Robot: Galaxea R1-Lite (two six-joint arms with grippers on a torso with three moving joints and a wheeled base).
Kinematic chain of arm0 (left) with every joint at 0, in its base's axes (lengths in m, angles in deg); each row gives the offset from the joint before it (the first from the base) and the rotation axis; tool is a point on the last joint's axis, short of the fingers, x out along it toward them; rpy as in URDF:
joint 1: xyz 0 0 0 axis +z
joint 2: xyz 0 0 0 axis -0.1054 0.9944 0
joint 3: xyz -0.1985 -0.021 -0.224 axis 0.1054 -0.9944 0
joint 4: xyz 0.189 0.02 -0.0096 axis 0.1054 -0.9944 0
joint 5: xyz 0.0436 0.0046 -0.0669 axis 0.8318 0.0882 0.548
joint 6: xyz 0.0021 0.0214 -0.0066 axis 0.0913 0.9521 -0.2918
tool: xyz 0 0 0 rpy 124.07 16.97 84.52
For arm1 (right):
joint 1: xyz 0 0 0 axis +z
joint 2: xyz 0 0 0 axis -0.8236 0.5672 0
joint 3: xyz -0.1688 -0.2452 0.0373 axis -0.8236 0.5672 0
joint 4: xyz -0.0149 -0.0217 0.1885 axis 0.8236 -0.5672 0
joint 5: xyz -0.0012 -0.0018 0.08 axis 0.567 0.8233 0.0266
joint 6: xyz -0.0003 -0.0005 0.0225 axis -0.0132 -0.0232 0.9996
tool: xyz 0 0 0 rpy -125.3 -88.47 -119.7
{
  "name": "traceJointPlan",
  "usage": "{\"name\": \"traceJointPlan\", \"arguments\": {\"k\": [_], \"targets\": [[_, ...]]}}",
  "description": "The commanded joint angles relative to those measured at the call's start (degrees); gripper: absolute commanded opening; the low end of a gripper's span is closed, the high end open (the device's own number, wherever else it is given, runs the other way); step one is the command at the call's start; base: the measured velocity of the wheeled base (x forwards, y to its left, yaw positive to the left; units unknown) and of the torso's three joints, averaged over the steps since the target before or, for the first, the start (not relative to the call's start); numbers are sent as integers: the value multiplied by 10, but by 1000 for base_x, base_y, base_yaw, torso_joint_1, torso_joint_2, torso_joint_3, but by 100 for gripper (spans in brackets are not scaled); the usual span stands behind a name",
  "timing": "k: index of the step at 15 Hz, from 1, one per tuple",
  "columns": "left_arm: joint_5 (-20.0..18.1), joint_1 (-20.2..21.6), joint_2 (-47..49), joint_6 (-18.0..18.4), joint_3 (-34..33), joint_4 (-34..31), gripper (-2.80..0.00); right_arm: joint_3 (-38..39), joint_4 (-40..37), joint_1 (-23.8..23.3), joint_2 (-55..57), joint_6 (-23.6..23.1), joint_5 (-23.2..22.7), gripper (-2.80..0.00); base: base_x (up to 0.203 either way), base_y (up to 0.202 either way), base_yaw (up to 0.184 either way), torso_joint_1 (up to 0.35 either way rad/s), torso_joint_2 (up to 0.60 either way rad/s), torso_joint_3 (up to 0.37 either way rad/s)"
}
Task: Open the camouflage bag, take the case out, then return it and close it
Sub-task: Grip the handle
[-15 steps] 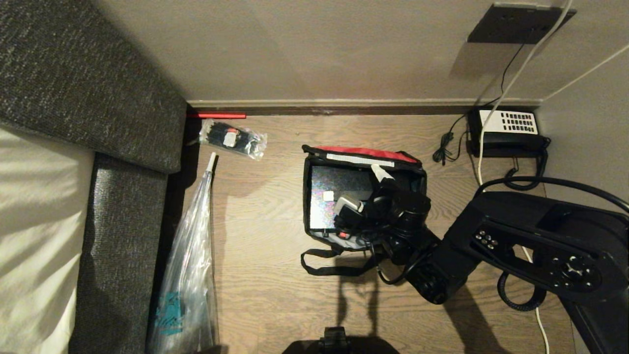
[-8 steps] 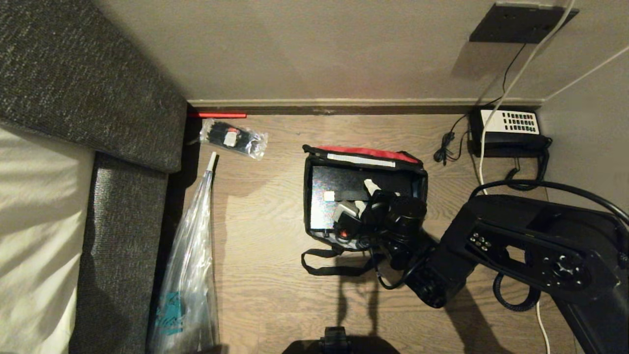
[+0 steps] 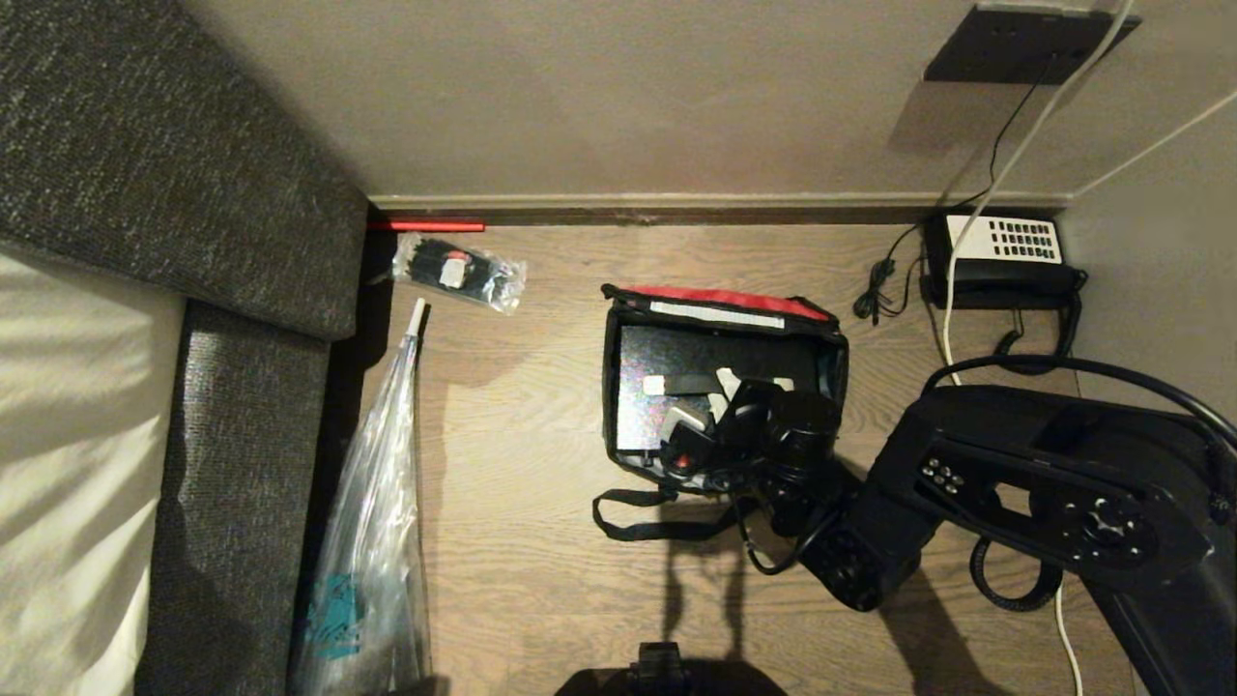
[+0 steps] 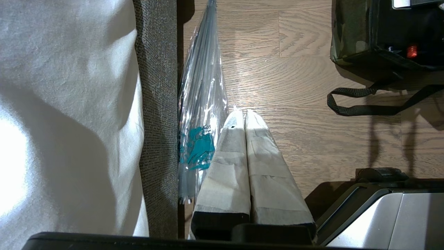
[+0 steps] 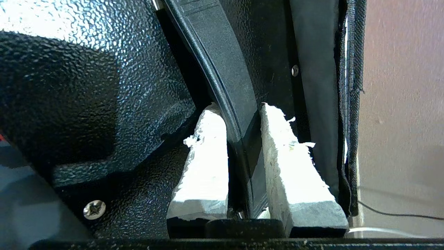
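Wood-plank floor [image 3: 541, 580], beige wall behind. Camouflage bag [image 3: 611, 387] stands open mid-floor with the case [image 3: 667, 362] inside. Right hand [image 5: 242, 139] clenched on the case's black handle [image 5: 225, 76]. Left hand [image 4: 242, 116] closed, empty, beside a clear plastic bag [image 4: 203, 114]. Desk telephone [image 3: 1000, 251] in the corner.

One camouflage bag [image 3: 618, 387] sits open with one case [image 3: 657, 372] inside. Two clear plastic bags [image 3: 372, 541] lie nearby. One desk telephone [image 3: 1000, 253] stands by the wall.
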Motion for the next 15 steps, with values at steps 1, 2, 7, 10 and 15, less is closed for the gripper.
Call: {"name": "traceJointPlan", "arguments": {"k": [1,2,7,10,15], "targets": [[0,0,1,0,-1,0,-280,-1,3,2,-16,-4,1,-280,0,0,0,0,0,0],[0,0,1,0,-1,0,-280,1,1,2,-23,-4,1,-280,0,0,0,0,0,0],[0,0,1,0,-1,0,-280,6,-26,7,-78,-5,1,-280,0,0,0,0,0,0],[0,0,1,0,-1,0,-280,23,-28,12,-95,-5,1,-280,0,0,0,0,0,0],[0,0,1,0,-1,0,-280,34,-45,28,-123,-4,3,-280,0,0,0,0,0,0]]}}
